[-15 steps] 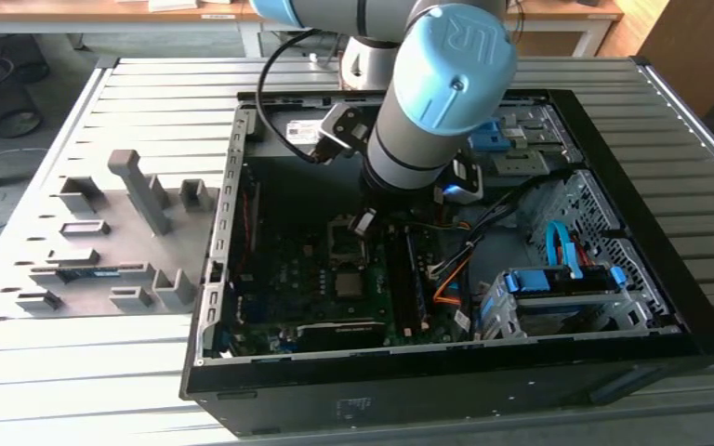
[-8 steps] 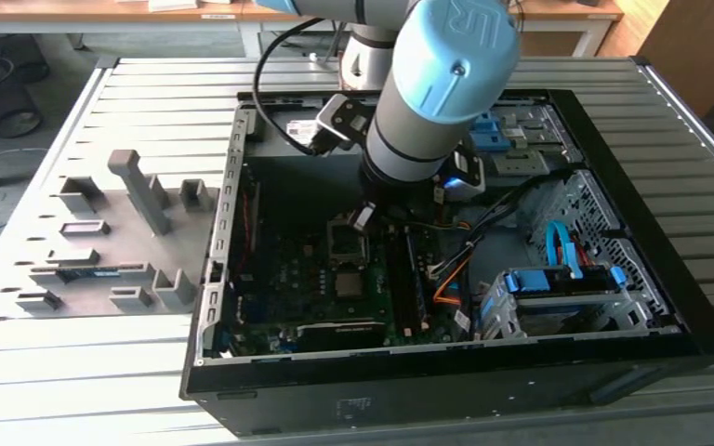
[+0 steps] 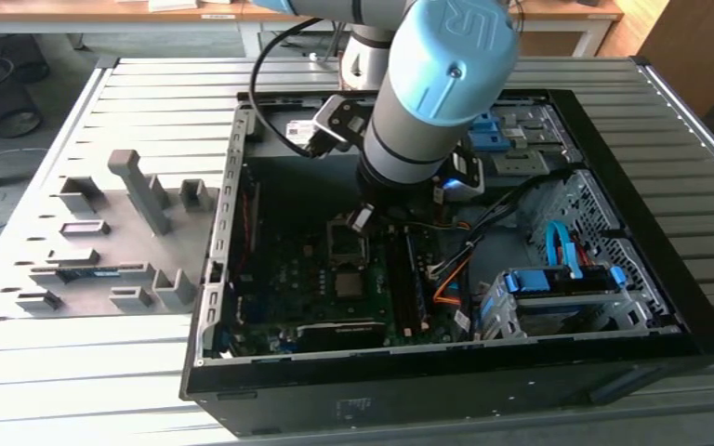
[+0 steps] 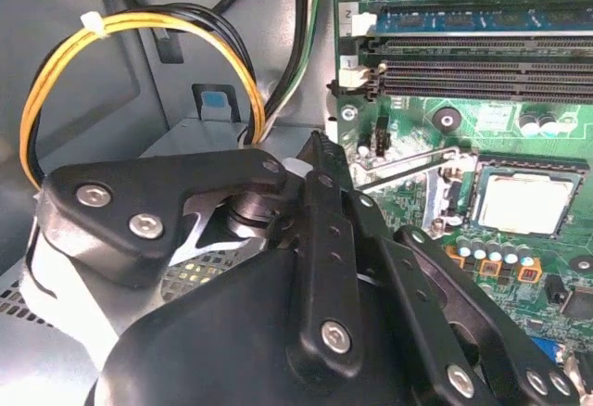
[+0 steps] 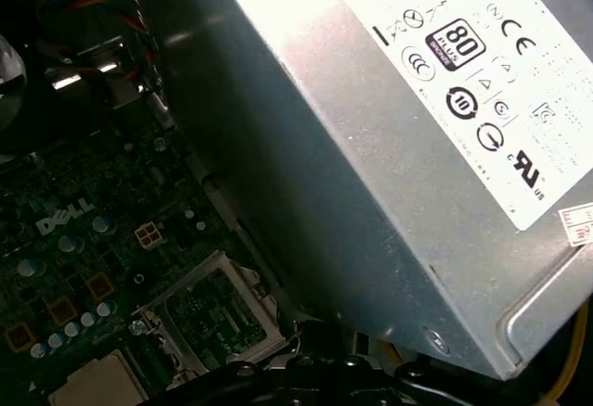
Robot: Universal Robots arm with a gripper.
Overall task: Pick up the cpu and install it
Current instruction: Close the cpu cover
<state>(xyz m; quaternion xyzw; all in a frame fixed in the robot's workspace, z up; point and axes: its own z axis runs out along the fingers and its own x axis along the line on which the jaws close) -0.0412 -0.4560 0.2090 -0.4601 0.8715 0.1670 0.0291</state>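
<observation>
an open computer case (image 3: 654, 344) lies on its side on a slatted metal counter (image 3: 97, 372), and the arm (image 3: 438, 84), with its pale blue joint caps, reaches down into the case. the gripper (image 3: 361, 221) hangs low over the green motherboard (image 3: 289, 279), close above the processor socket; it is clenched shut on nothing. the cpu (image 4: 523, 204) is a small square with a dull silver top. it lies flat and level in its socket on the board, framed by black plastic. in the second wrist view it sits apart from the black gripper links, with a thin metal lever (image 4: 408, 170) slanting across the board between them. in the first wrist view the socket's hinged metal frame (image 5: 208, 318) is flipped open just beside the cpu, between it and the big grey power-supply box (image 5: 371, 174). long black memory slots (image 4: 482, 63) run near the socket, and a loop of yellow and black cable (image 4: 56, 82) curls beside the gripper. grey fixture blocks (image 3: 146, 190) stand on the counter at the exterior view's left of the case, and a blue drive caddy (image 3: 556, 282) sits inside the case toward the exterior view's right.
</observation>
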